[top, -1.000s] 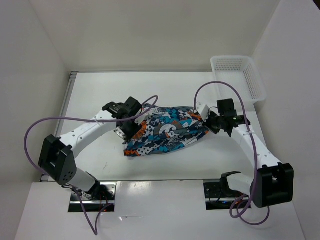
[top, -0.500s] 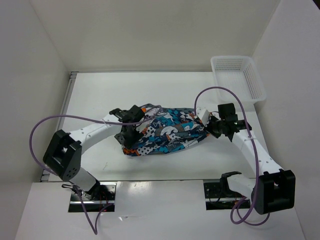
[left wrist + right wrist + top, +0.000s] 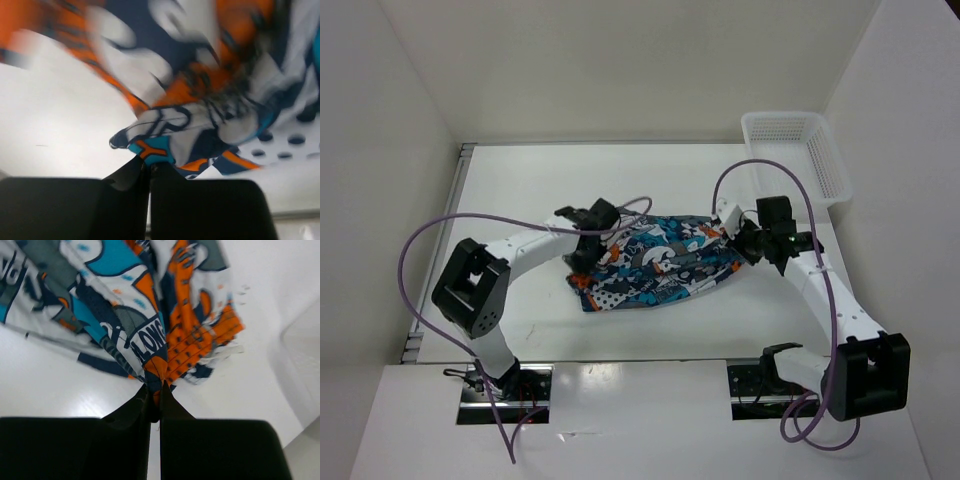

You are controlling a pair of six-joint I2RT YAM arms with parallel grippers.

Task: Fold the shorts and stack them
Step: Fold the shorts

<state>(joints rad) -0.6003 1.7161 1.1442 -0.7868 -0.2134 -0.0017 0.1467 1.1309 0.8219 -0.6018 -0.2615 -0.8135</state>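
Note:
The shorts (image 3: 658, 264), printed in blue, orange, white and grey, lie bunched in the middle of the white table. My left gripper (image 3: 586, 246) is at their left edge. In the left wrist view its jaws (image 3: 150, 164) are pressed together with a teal and orange hem of the shorts (image 3: 200, 115) caught at the tips. My right gripper (image 3: 737, 240) is at the right end of the shorts. In the right wrist view it (image 3: 156, 390) is shut on an orange and navy fold of the shorts (image 3: 125, 315), which fan out above the fingertips.
A white mesh basket (image 3: 800, 145) stands at the back right corner, close behind the right arm. Purple cables loop over both arms. White walls close in the table (image 3: 520, 190) on the left, back and right.
My left gripper has slid toward the shorts' upper left edge and gone from open to shut on the hem. The right gripper has barely moved and keeps its grip.

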